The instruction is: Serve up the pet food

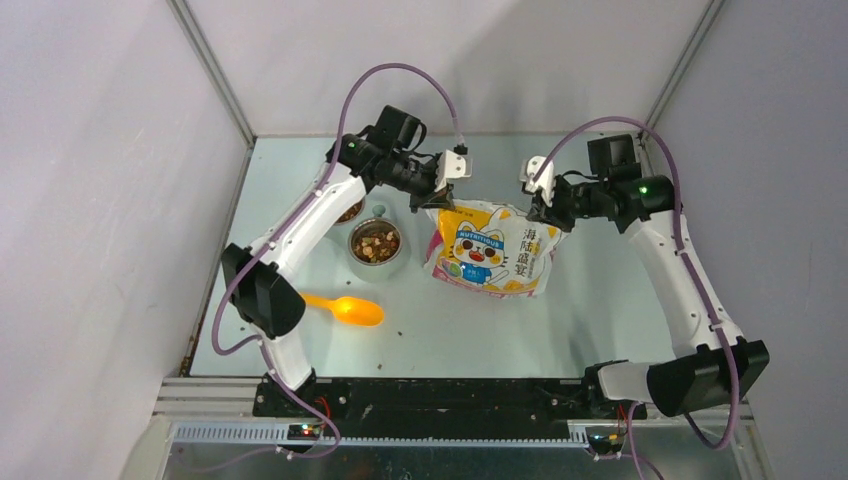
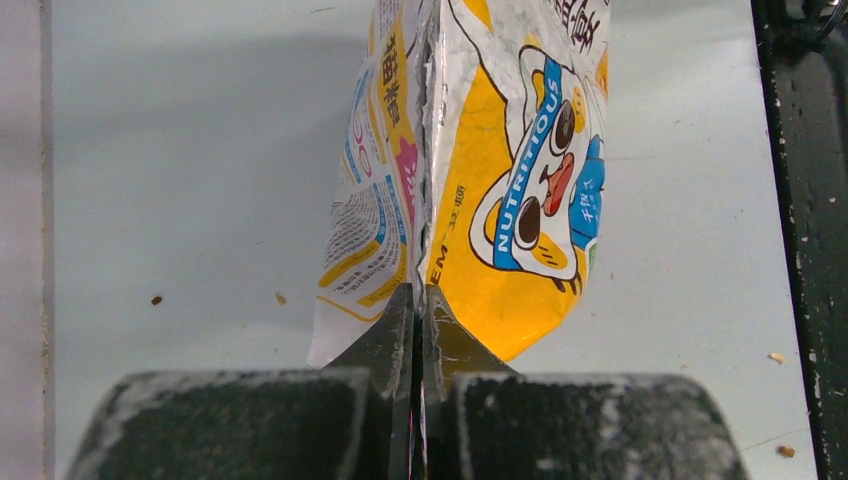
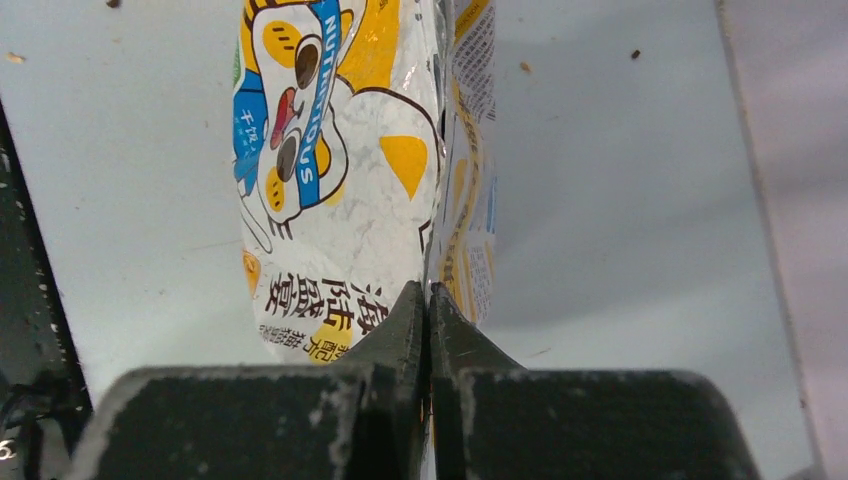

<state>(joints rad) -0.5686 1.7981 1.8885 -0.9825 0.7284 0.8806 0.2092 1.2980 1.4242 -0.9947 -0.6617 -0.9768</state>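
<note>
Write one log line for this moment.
left gripper: shut on bag corner | right gripper: shut on bag corner | pet food: in bowl | scoop: on table

White-yellow bag (image 1: 490, 255) shows a cartoon cat; scoop (image 1: 358, 311) is orange, pet food (image 1: 376, 243) brown

- Overhead view bright, evenly diffuse; faint soft shadows under the bag (image 1: 492, 250) on the table (image 1: 450, 330).
- Orange scoop (image 1: 352, 309) oversaturated, glowing.
- Wrist views: bag print sharp, lower foreground soft, broad shadows behind.
</note>
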